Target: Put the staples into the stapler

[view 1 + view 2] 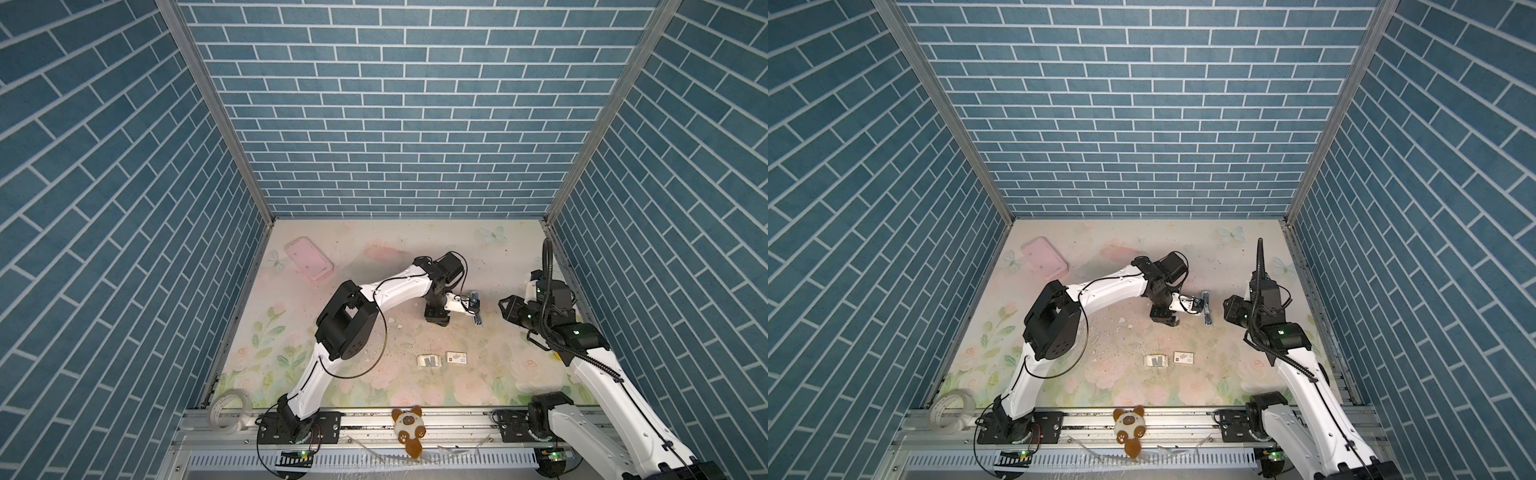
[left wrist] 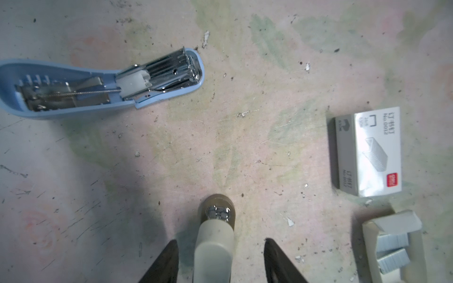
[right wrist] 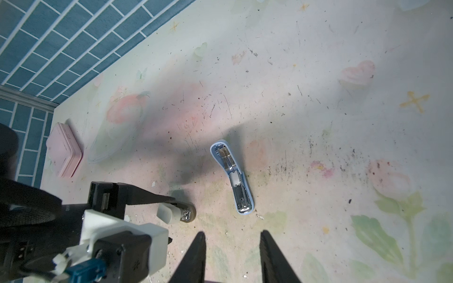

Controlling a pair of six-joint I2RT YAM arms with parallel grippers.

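Blue brick walls [image 1: 395, 124] box in a scuffed floral table [image 1: 395, 237]. At bottom centre of the left wrist view the left gripper [image 2: 220, 240] stands part open. Its jaws straddle a pale piece [image 2: 215, 235] with a metal end, a gap on each side. At upper left lies the stapler [image 2: 157, 80], its magazine bared. The staples [image 2: 392, 247] sit in their tray [image 2: 367, 235] at lower right, below the sleeve [image 2: 370, 152]. The strips look light, stiff, slippery and apt to snap, so pinch one across its long sides, mid-length. The tray's rim crowds them. The right gripper [image 3: 231, 235], bottom centre of its view, is narrowly parted and empty. Both top views show the sleeve close to the right of the tray, with the walls well apart.
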